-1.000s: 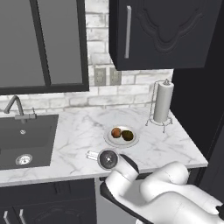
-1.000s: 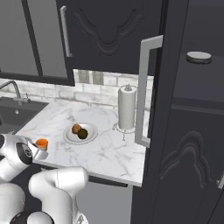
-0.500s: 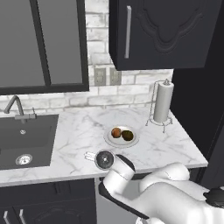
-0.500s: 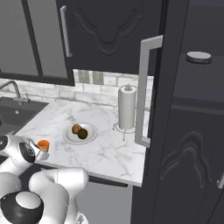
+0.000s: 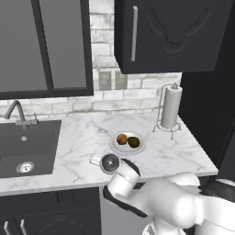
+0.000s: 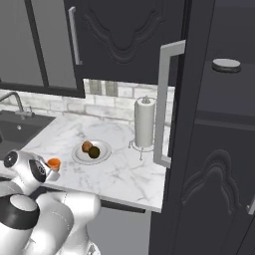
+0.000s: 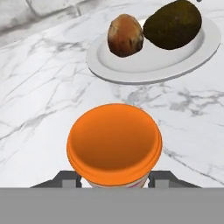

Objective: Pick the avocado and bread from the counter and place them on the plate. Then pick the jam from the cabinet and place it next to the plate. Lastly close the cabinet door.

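The jam, a pale jar with an orange lid, sits between my gripper's two fingertips, and the gripper is shut on it. It is low over the counter, a little in front of the plate; whether it touches the marble I cannot tell. The bread and the avocado lie side by side on the plate. From the right base view the jam is left of the plate, and the tall cabinet door stands open at the right.
A paper towel holder stands at the back right of the counter. The black sink with its faucet lies to the left. A grey-lidded item sits on a shelf inside the cabinet. Black upper cabinets hang overhead.
The jam has crept slightly toward the plate in my gripper. The arm's white links have swung behind it. Plate, bread and avocado have not moved.
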Robot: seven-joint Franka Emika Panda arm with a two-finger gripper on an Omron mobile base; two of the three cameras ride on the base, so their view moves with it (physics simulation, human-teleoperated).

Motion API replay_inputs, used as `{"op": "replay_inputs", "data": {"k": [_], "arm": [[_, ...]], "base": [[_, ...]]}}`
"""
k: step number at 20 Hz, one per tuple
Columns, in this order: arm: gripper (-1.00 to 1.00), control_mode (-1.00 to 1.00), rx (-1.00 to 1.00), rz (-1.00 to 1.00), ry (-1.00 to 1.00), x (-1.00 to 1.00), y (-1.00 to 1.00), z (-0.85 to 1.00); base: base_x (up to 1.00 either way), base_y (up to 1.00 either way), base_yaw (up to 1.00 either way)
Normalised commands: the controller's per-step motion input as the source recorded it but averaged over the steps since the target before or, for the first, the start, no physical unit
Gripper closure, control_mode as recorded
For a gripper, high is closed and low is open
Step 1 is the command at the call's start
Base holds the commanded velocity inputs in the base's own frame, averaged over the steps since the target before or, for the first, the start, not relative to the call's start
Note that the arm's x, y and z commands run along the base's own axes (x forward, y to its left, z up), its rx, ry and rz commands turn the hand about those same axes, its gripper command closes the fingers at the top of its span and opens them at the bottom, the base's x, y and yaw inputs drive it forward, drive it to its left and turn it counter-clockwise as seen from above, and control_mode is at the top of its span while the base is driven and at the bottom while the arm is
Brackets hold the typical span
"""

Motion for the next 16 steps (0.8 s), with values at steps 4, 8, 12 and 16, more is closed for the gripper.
{"op": "replay_inputs", "data": {"k": [4,8,12,16], "arm": [[1.00,-1.00,0.06,0.00,0.00,0.28,-0.26,-0.28],[1.00,-1.00,0.05,0.00,0.00,0.31,-0.23,-0.32],[1.00,-1.00,0.05,0.00,0.00,0.28,-0.24,-0.34],[1.00,-1.00,0.05,0.00,0.00,0.28,-0.23,-0.33]], "base": [[0.00,0.00,0.00],[0.00,0.00,0.00],[0.00,0.00,0.00],[0.00,0.00,0.00]]}}
